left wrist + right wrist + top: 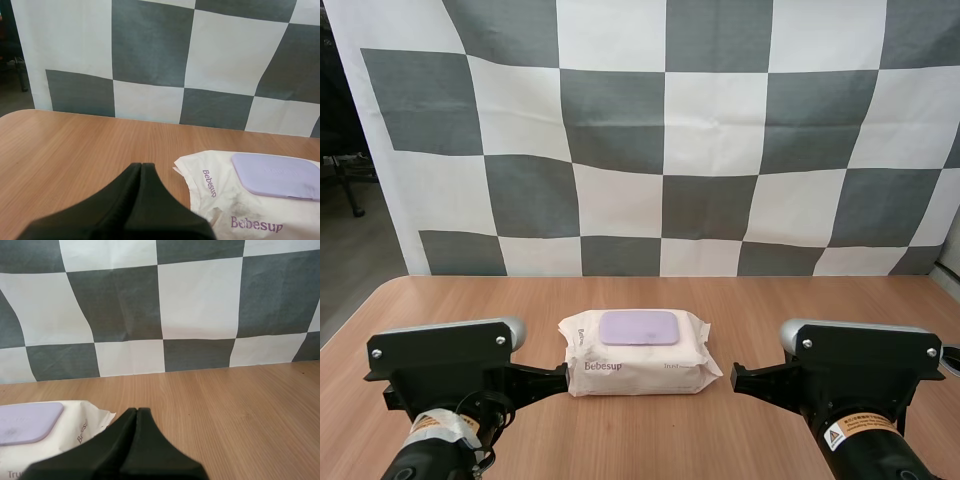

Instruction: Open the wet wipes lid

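One wipes pack (640, 368) between left gripper (558, 376), right gripper (740, 378)

I saw a light wooden counter (470, 300) with rounded far corners; beyond its left edge lay grey floor (350, 255) and dark furniture legs (342, 165).

text: "bebesup" | on: wet wipes pack (640, 372) | places: front face, end flap | print: purple

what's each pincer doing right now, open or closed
Left pincer: closed, holding nothing.
Right pincer: closed, holding nothing.
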